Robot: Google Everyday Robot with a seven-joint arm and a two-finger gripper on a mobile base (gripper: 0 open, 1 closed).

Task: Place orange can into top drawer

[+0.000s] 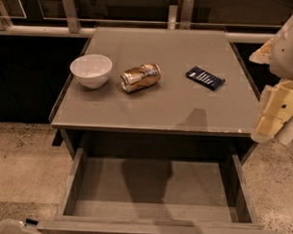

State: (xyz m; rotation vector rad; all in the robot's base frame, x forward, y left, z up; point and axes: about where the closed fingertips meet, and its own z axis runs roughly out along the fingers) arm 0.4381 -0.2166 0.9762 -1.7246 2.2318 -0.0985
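The orange can point(140, 77) lies on its side on the grey tabletop point(161, 107), between a white bowl and a dark blue packet. The top drawer point(153, 186) is pulled open below the tabletop's front edge, and nothing shows inside it. My gripper point(274, 114) hangs at the right edge of the view, beside the table's right front corner, well to the right of the can and apart from it. The white arm point(291, 44) rises above it.
A white bowl point(91, 70) stands left of the can. A flat dark blue packet point(205, 77) lies to its right. A railing point(70, 10) and dark glass run behind the table. A white object point(10, 227) shows at the bottom left on the speckled floor.
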